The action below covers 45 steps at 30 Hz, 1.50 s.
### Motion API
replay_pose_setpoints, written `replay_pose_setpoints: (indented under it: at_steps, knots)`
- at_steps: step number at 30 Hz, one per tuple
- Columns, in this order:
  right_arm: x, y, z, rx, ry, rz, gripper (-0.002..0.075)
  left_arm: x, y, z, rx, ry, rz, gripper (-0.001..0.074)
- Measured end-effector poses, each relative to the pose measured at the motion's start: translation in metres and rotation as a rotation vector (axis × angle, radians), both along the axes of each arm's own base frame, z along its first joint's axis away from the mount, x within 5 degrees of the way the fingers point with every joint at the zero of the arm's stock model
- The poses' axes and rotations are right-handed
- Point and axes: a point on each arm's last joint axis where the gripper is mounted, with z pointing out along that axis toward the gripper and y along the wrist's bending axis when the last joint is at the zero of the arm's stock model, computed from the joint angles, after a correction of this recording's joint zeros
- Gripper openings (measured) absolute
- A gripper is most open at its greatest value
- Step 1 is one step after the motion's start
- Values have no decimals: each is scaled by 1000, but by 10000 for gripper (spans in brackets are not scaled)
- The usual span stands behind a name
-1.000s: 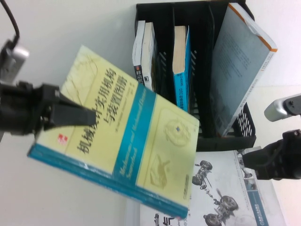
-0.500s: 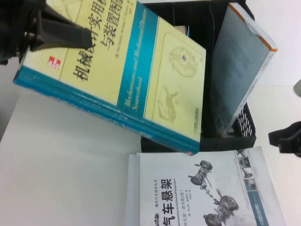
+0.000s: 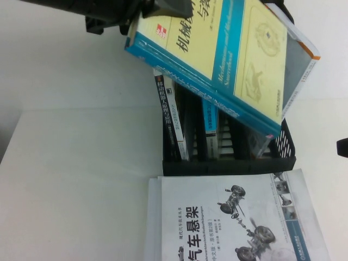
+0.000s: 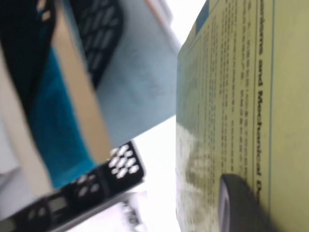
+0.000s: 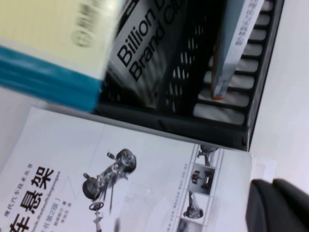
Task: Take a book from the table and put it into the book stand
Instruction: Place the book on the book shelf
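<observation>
My left gripper (image 3: 163, 10) is at the top of the high view, shut on the upper left corner of the pale yellow book (image 3: 228, 54) with the teal band. It holds the book tilted in the air above the black book stand (image 3: 228, 163), with the blue spine facing down. In the left wrist view one finger pad (image 4: 236, 203) presses on the book's cover (image 4: 251, 96), and the stand (image 4: 96, 193) lies beyond. My right gripper (image 5: 277, 208) is shut and empty at the table's right edge, barely showing in the high view (image 3: 343, 147).
A white book with car-chassis drawings (image 3: 239, 217) lies flat on the white table (image 3: 81, 179) in front of the stand. A grey book with an orange edge (image 3: 302, 60) leans in the stand's right slot. Other books (image 3: 168, 109) stand in its left slots.
My left gripper has carried the yellow book up and to the right, from over the table to above the stand. My right gripper has drawn back towards the right edge.
</observation>
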Motion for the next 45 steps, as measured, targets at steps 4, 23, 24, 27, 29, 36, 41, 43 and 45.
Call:
replay_pose_setpoints:
  at_steps: [4,23,24,27,29,36,41,43,45]
  knots:
    - [0,0,0,-3,4,3,-1,25,-11,-18,51,52,29,192]
    - [-4,2,-2,16,50,19,-1,25,-2,3,177,93,170,190]
    - [-4,2,-2,17,51,20,-1,24,-2,6,182,90,168,190]
    - [-4,2,-2,18,56,24,-1,22,3,13,208,65,193,190]
    - [-4,2,-2,18,56,24,-1,22,8,16,223,52,213,190]
    - [-4,3,-2,27,57,22,-1,21,6,18,218,56,229,190]
    - [-4,3,-2,33,57,19,-1,29,-16,9,229,14,235,190]
    - [-4,3,-2,34,58,18,-1,35,-32,0,252,-12,238,190]
    - [-4,3,-2,34,58,18,-1,39,-47,-11,285,-20,249,190]
